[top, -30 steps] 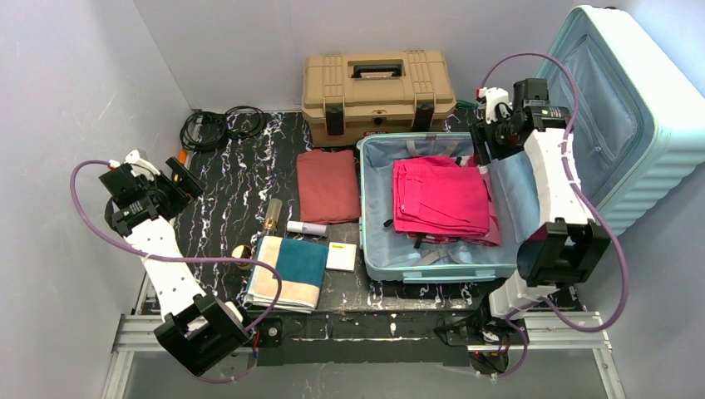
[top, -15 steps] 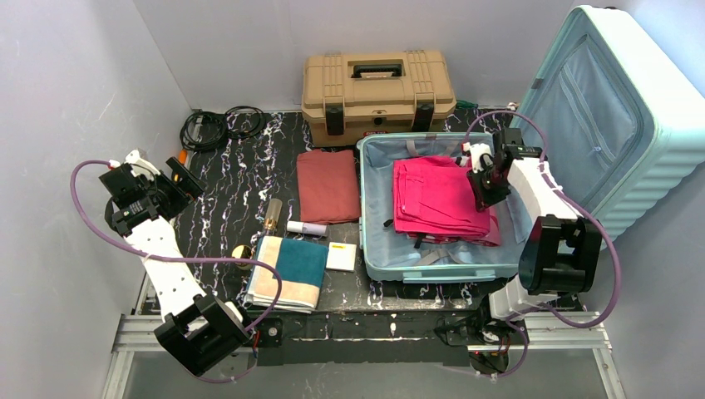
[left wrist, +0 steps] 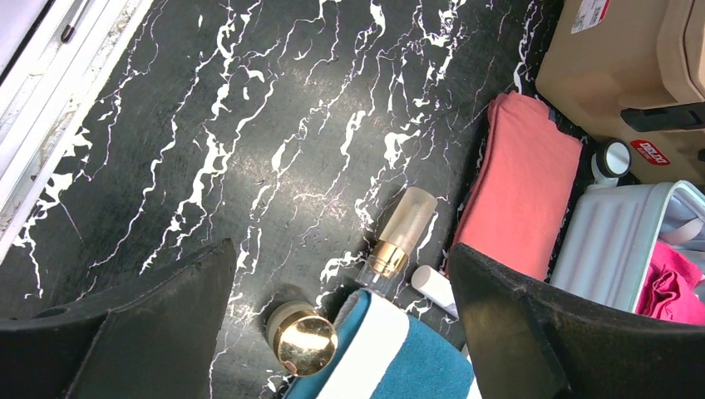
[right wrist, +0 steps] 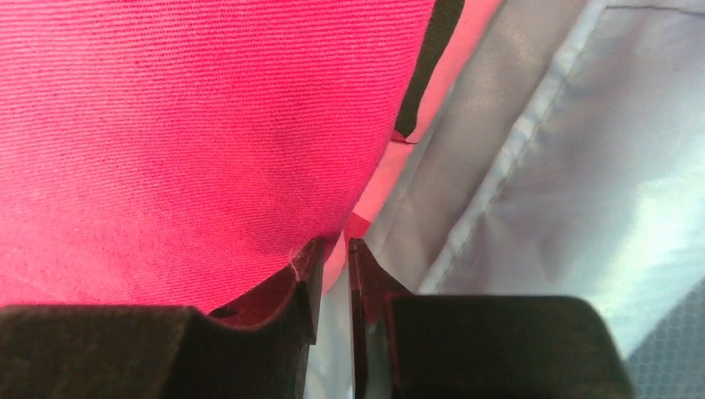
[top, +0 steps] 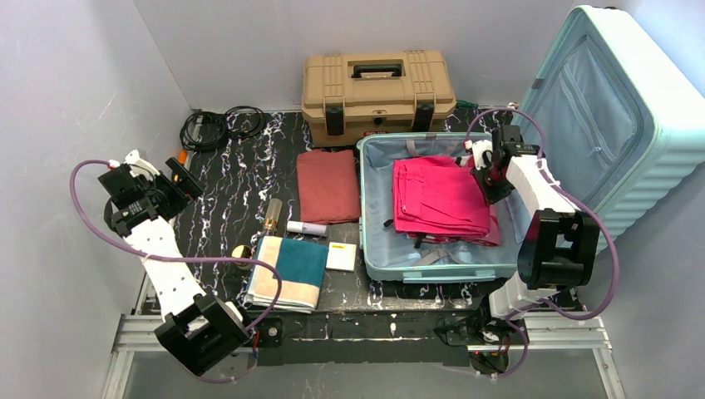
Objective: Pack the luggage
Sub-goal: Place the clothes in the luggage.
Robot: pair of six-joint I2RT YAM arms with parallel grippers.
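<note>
The luggage lies open, its mint-blue base (top: 374, 259) on the table and its lid (top: 640, 116) leaning up at the right. Folded pink clothes (top: 441, 198) lie inside it. My right gripper (top: 489, 176) is down at their right edge. In the right wrist view its jaws (right wrist: 335, 245) are nearly closed, with pale lining flap (right wrist: 540, 166) in the slit, beside the pink cloth (right wrist: 191, 141). My left gripper (top: 177, 184) is open and empty above the table's left side, and its wrist view (left wrist: 341, 332) shows it over the small items.
A tan toolbox (top: 378, 87) stands at the back, with black cables (top: 218, 127) to its left. A rust-red folded cloth (top: 327, 184), perfume bottle (left wrist: 399, 241), white tube (left wrist: 432, 285), gold-lidded jar (left wrist: 303, 341), teal-and-cream towel (top: 287, 270) and white card (top: 341, 256) lie left of the luggage.
My right gripper has come down from the luggage's back right corner to the right edge of the pink clothes. The left arm has not moved.
</note>
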